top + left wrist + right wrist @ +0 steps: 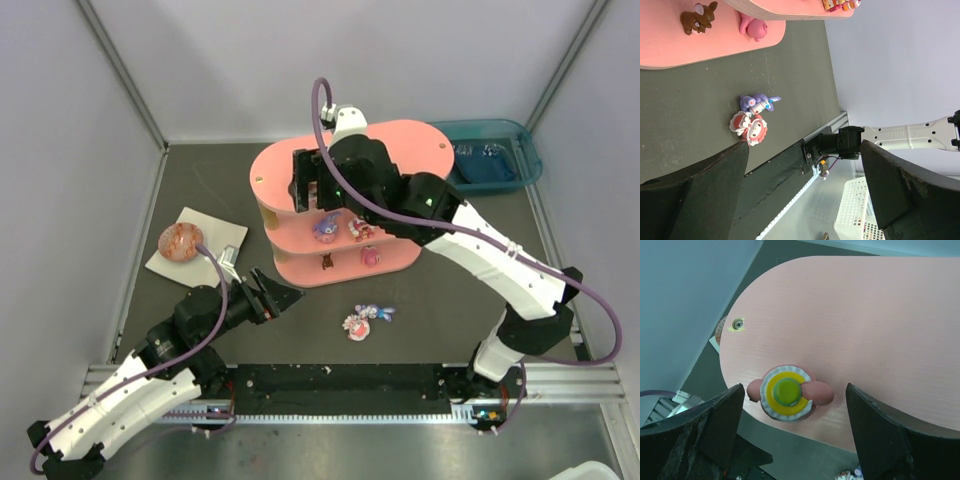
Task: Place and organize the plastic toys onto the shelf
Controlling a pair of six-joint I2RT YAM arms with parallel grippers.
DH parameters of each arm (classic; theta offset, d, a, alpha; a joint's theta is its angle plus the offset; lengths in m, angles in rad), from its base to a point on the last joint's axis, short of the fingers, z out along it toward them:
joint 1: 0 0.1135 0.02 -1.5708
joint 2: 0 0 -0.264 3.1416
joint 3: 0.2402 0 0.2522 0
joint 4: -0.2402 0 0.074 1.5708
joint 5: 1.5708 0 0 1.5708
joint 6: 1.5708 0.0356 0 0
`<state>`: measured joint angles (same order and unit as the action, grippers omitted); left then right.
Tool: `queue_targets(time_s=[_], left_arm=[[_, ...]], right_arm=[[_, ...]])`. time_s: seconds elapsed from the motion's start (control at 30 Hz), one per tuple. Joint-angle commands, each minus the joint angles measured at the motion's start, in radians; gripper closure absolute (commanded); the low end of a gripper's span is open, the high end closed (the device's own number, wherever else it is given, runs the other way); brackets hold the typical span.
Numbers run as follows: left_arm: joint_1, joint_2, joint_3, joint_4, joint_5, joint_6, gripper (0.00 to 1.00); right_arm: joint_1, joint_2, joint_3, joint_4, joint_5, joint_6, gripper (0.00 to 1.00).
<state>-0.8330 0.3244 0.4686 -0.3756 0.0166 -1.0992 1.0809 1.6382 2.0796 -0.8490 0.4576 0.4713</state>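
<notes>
Plastic toys [370,257], the tiny glossy cartoon figurines: how many sit on the pink oval three-tier wooden shelf [400,140]?

Five, by my count. My right pincer [795,390] hangs over the top tier, centre of the overhead view, with its jaws spread. A round yellow-and-green-capped figurine [787,392] stands between them near the tier's edge. I see a gap on each side, so it is not gripped. The middle tier carries a purple figurine [325,228] and a red figurine [360,230]. The bottom tier has a brown figurine [699,17] and a pink figurine [752,27].

And what's left?

Two lie on the dark table [420,310], touching each other, lower centre of the overhead view: a purple bunny-eared figurine [759,103] and a red-and-white figurine [751,127]. My left pincer [805,147] is wide open and empty, aimed toward them, near but not touching. I'd call it mostly done, with those two still to place.
</notes>
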Motion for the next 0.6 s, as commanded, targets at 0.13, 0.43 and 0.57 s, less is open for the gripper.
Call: queue_targets(time_s=[0.13,0.43,0.57], left_arm=[[0.003,-0.015,0.004,0.007,-0.007,0.016,0.01],[0.005,-0.027,0.022,-0.020,-0.059,0.027,0.01],[0.003,-0.033,0.034,-0.045,-0.075,0.036,0.01]], right_arm=[[-0.013,-0.109,-0.076,0.154,-0.007,-0.089,0.13],[-0.013,-0.325,-0.346,0.442,-0.099,-0.178,0.01],[-0.013,-0.421,-0.440,0.513,-0.146,-0.217,0.01]])
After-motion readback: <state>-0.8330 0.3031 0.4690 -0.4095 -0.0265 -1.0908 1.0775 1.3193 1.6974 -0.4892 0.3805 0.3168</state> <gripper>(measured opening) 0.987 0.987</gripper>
